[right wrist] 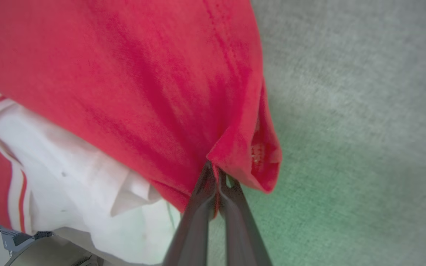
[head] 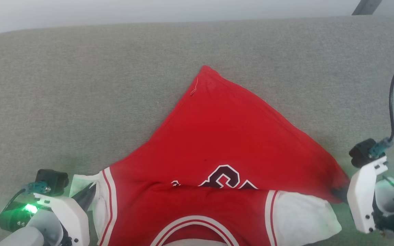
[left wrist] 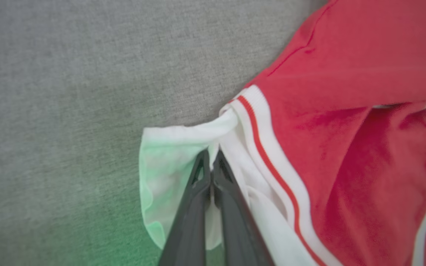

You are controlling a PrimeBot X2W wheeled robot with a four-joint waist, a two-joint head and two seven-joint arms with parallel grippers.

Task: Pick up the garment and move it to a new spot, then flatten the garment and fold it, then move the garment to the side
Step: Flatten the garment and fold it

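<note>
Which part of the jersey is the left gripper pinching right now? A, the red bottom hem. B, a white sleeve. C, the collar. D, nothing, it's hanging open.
B: in the left wrist view the left gripper has its dark fingers shut together on the white sleeve of the garment, just beside the red-and-white stripe trim.

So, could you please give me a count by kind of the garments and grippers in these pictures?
Garments: 1, the red garment with white sleeves, lying on the grey fabric surface
Grippers: 2, the left gripper shut on a white sleeve, the right gripper shut on a red corner
Total: 3
</note>
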